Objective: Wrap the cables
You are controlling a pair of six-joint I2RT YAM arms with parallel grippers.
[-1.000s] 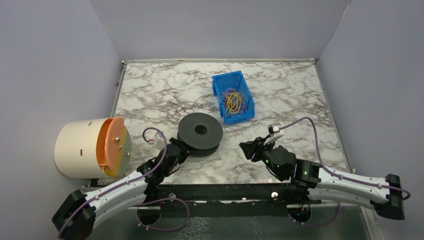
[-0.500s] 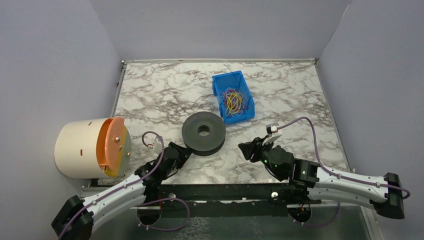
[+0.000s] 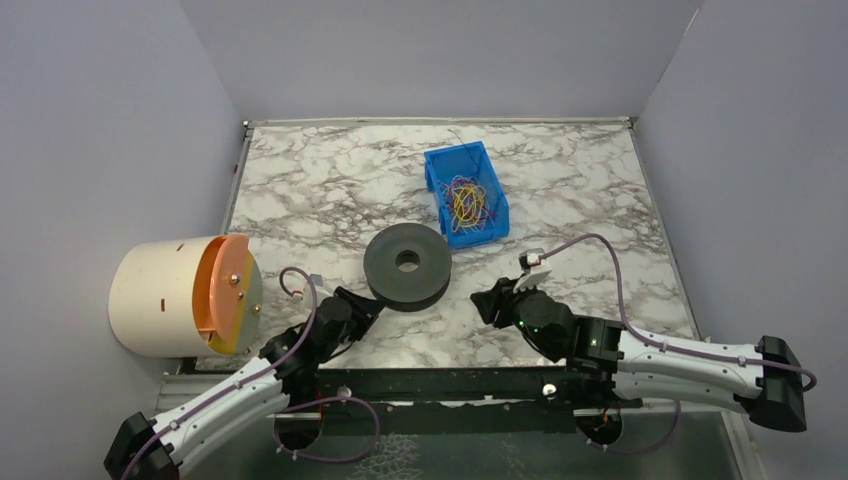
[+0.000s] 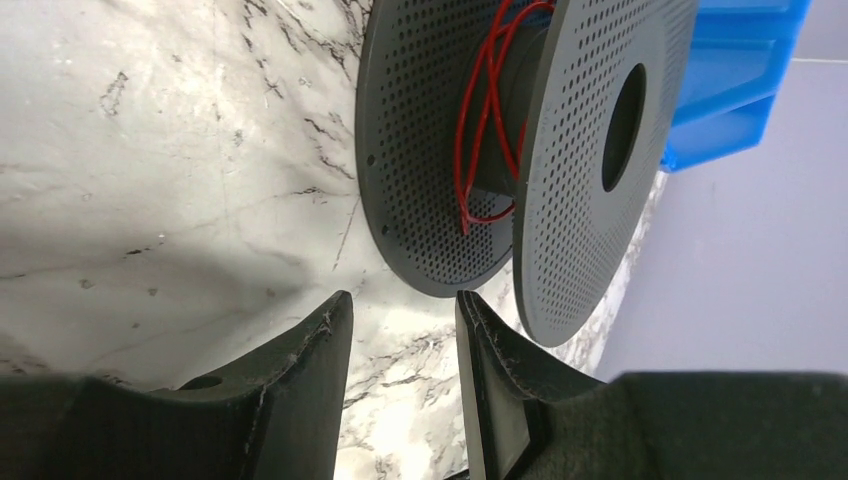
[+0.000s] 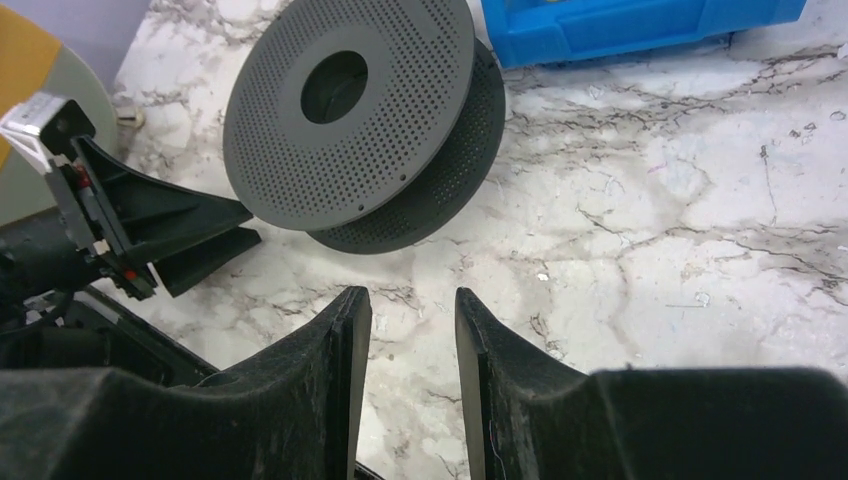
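Observation:
The cables (image 3: 466, 202) are a tangle of yellow, red and purple wires in a blue bin (image 3: 440, 165) at the back. A dark grey perforated spool (image 3: 405, 264) lies flat at mid-table. The left wrist view shows a red wire (image 4: 480, 120) wound on the spool (image 4: 590, 150) hub. My left gripper (image 3: 362, 303) is open and empty, just short of the spool's near-left edge; its tips (image 4: 400, 305) do not touch it. My right gripper (image 3: 484, 297) is open and empty over bare marble to the spool's right, and also shows in its wrist view (image 5: 412, 295).
A white drum with an orange face (image 3: 185, 295) lies on its side at the left edge. A black rail (image 3: 450, 382) runs along the near edge. Grey walls close in three sides. The right wrist view shows the spool (image 5: 400, 110), the bin (image 5: 640, 25) and my left gripper (image 5: 200, 235).
My left gripper has drawn back from the spool's edge toward the near side. The spool has shifted slightly right. My right gripper has moved a little left.

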